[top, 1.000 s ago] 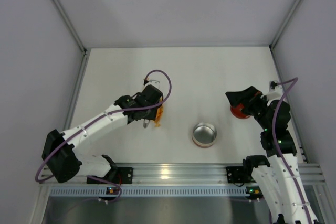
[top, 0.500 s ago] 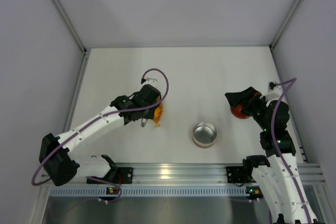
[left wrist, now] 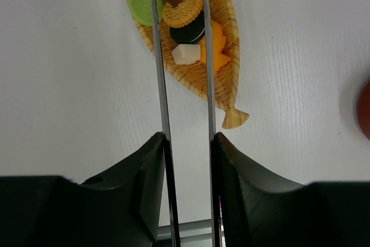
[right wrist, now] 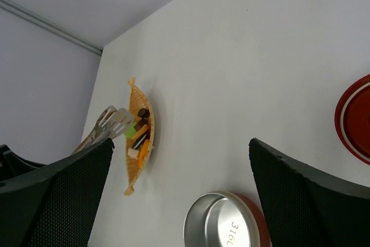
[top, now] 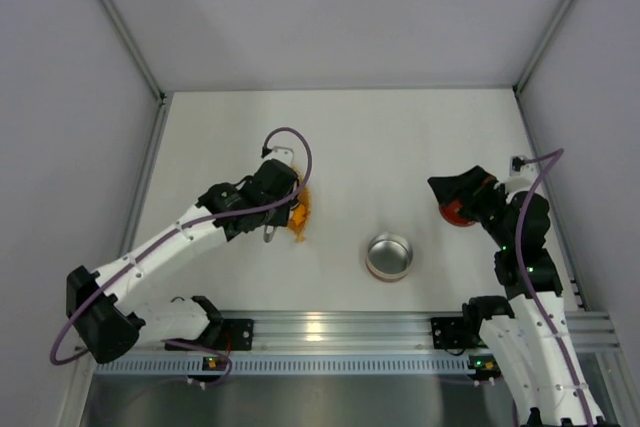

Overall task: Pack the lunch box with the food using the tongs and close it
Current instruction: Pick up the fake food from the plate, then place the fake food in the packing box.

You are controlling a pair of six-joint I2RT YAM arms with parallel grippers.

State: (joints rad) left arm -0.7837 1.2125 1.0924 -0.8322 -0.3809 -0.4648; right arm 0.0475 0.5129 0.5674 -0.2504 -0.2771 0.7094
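Since a second ago our left gripper (top: pixel 274 187) has drawn back a little toward the far left of the table (top: pixel 400 137), and the left elbow and shoulder have swung out leftward with it. More of the fish-shaped woven basket (top: pixel 302 219) now shows in the top view than before. Nothing else has shifted: our right arm, the lunch box and the lid lie as they did.

We hold the tongs (left wrist: pixel 162 91) between the left gripper's fingers (left wrist: pixel 147 183), one finger pressed on each slim arm. The tongs are squeezed narrow, their arms running almost parallel out over the basket. In the left wrist view the tips pass out of the top of the frame. In the right wrist view they sit at the basket's edge by the food, too small for us to tell whether they pinch a piece.

The food (left wrist: pixel 186 27) lies in the basket: a green round, a tan biscuit, a dark cookie, a white cube and orange chunks.

The lunch box (top: pixel 389 255) stands open and upright near the front of the table, well apart from the basket. Our right gripper (top: pixel 462 190) hangs spread wide over the red lid (right wrist: pixel 354 118), which lies flat on the table just beyond the tin.
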